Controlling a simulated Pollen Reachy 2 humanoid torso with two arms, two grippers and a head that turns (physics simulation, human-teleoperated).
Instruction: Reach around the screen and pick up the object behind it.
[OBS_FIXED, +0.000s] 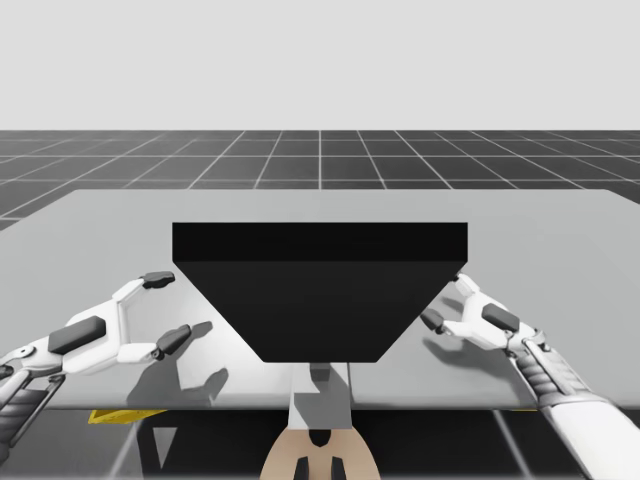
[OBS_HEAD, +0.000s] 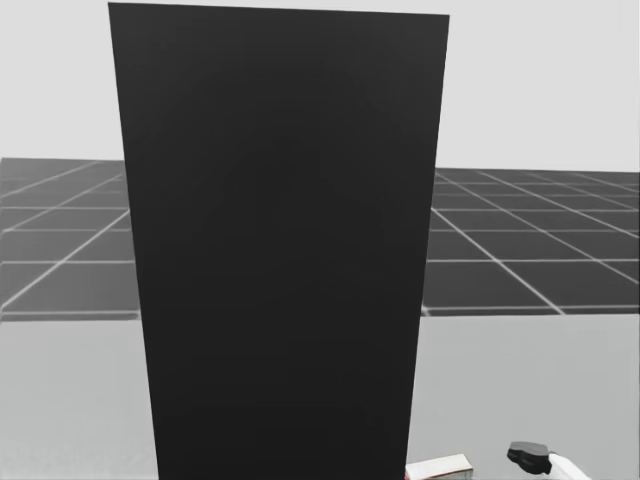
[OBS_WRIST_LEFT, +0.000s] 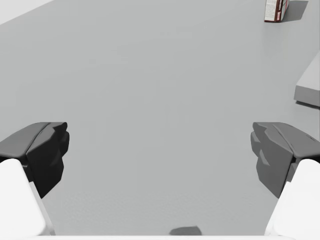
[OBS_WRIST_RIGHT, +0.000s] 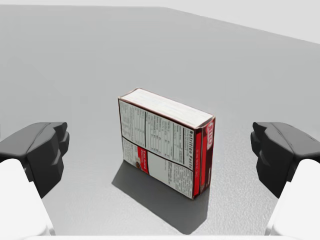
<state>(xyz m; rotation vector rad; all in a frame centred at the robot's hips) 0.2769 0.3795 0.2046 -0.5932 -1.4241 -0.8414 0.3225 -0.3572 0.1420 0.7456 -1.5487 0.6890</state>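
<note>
I see a flat black screen (OBS_FIXED: 320, 290), a plain grey tabletop (OBS_FIXED: 100, 230), and a red-and-white box (OBS_WRIST_RIGHT: 165, 145) covered in fine print.

A flat grey table (OBS_FIXED: 560, 230) fills the middle. Beyond it, towards 12 o'clock, a dark floor (OBS_FIXED: 320, 155) with pale grid lines runs to a plain light grey backdrop (OBS_FIXED: 320, 60). The light is soft.

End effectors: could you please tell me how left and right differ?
The right end effector has the red-and-white box close ahead; the left end effector sees it far off. The right sits by the screen's edge; the left stands apart. Both are open, empty.
</note>
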